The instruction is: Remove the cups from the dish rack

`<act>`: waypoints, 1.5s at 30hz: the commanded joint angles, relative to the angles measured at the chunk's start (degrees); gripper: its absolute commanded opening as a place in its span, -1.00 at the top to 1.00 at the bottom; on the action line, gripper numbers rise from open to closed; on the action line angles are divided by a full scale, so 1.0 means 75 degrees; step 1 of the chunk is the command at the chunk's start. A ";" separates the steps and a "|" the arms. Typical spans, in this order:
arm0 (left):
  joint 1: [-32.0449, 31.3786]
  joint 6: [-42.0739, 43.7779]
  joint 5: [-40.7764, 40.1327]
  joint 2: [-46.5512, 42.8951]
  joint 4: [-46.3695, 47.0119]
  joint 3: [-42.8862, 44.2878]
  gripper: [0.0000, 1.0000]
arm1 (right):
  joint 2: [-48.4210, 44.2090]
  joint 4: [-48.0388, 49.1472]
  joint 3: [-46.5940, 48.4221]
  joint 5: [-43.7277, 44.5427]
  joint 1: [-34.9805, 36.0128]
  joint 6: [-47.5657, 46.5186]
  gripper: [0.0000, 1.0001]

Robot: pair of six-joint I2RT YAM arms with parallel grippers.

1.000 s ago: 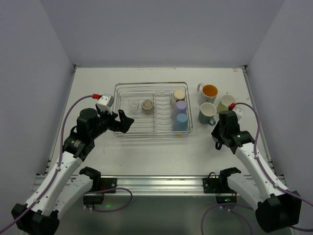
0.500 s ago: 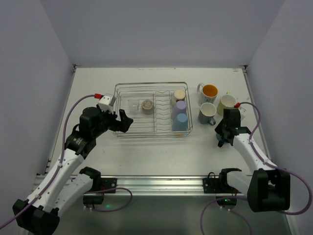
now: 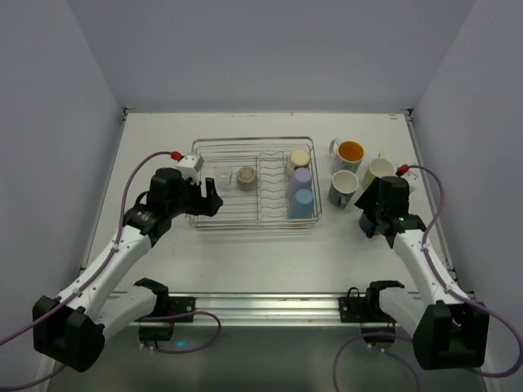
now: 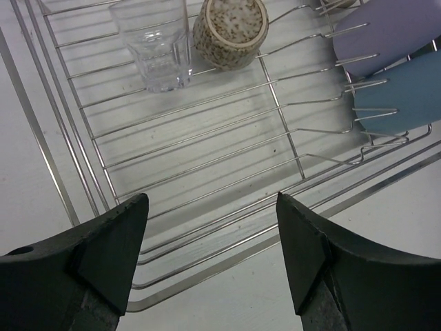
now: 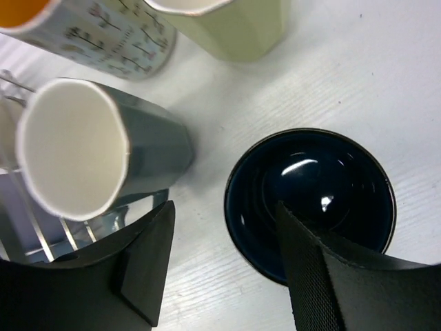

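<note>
White table (image 3: 245, 261) mid-frame; grey walls (image 3: 270, 49) top & sides; metal rail (image 3: 270, 306) along btm edge.

One dish rack (image 3: 253, 140), nine cups total: five in rack (clear glass (image 3: 219, 175), speckled cup (image 3: 246, 176), cream cup (image 3: 299, 158), lavender cup (image 3: 301, 180), light blue cup (image 3: 301, 202)), four on table (image 3: 245, 261) (orange-inside mug (image 3: 350, 153), yellow-green cup (image 3: 377, 171), teal cup (image 3: 345, 187), dark blue cup (image 5: 310, 200)).

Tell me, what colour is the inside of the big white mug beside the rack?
Orange. The mug shows its inside best in the top view.
</note>
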 commanded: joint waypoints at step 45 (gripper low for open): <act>0.0098 -0.0482 -0.1742 0.5993 0.2255 0.3016 -0.25 | -0.4127 0.1095 -0.0217 -0.4429 0.1915 0.0380 -0.42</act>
